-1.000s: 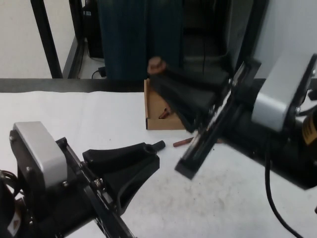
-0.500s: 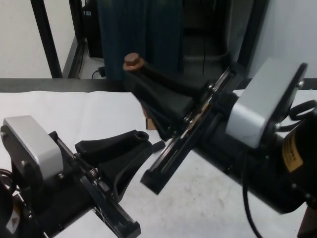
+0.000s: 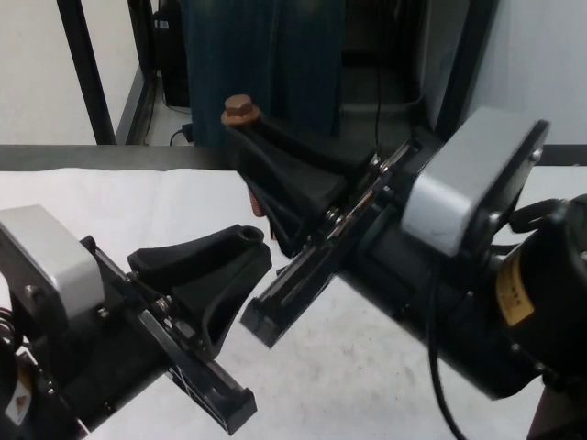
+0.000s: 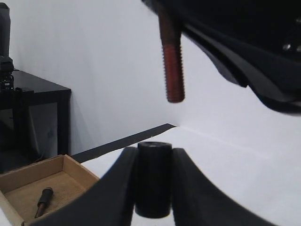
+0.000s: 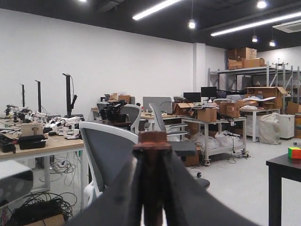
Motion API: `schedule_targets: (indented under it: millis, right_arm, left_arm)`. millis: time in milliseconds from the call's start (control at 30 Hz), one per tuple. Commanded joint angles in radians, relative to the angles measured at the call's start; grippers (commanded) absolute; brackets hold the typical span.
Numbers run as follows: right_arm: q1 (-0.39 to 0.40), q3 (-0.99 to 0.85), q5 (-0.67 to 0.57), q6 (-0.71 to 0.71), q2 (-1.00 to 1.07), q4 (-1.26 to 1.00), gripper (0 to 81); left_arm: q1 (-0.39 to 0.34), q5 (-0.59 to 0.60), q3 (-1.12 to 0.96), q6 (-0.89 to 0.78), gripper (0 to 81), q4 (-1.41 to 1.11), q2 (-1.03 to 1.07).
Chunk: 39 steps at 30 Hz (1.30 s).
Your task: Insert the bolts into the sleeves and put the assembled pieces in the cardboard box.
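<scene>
High view: right end effector (image 3: 237,124) was clamped on the bolt (image 3: 240,107) just under its head, with the threaded shank hanging down. Over the last second that arm had swung across from above the far side of the worktop (image 3: 110,202) toward my left arm, so the bolt head sat further over than it had. The left end effector (image 3: 246,240) had shifted only a little and was closed on the sleeve (image 3: 249,235), bore facing up. From here the bolt was above the sleeve and apart from it.

Left wrist view: the sleeve stood upright between the two fingers, gripped on both sides. The bolt tip hung over it with clear air between, and looked a little off the sleeve's axis to one side. I could not judge the offset in depth from this angle. The cardboard box (image 4: 70,167) lay on the worktop beyond, with one finished piece (image 4: 42,201) lying on its floor.

Right wrist view: the bolt head sat at the fingertips with the fingers shut on the shank below it, and it appeared square in the grip.

Reading: transfer done, insertion not yet begun. I judged that a small sideways correction was needed before lowering. Threads catching on the sleeve rim was the likely fault.
</scene>
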Motion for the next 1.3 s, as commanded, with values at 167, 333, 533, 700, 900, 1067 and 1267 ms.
schedule_targets:
  millis: [167, 333, 533, 700, 900, 1067, 1267]
  right_arm:
    - [-0.017, -0.009, 0.052, -0.005, -0.041, 0.269, 6.0]
    - [-0.085, -0.006, 0.054, 0.041, -0.085, 0.43, 6.0]
    - [-0.146, -0.006, -0.053, 0.194, -0.09, 0.658, 5.5]
    - [-0.173, -0.006, -0.19, 0.391, -0.066, 0.948, 0.3]
    - [-0.209, -0.006, -0.205, 0.386, -0.013, 1.077, 0.3]
    - [-0.255, -0.009, -0.205, 0.371, 0.076, 1.114, 0.3]
    - [-0.303, -0.025, -0.214, 0.371, 0.171, 1.156, 0.3]
  left_arm:
    - [0.056, -0.03, -0.009, 0.184, 0.8, 0.128, 0.0]
    - [0.178, -0.041, -0.009, 0.093, 0.8, 0.234, 0.0]
    - [0.291, 0.059, -0.009, -0.041, 0.8, 0.299, 0.0]
    - [0.302, 0.2, -0.023, -0.238, 0.8, 0.317, -0.02]
    - [0.299, 0.237, -0.034, -0.405, 0.8, 0.426, -0.036]
    - [0.299, 0.257, -0.034, -0.428, 0.8, 0.478, -0.036]
    - [0.299, 0.257, -0.034, -0.428, 0.8, 0.466, -0.036]
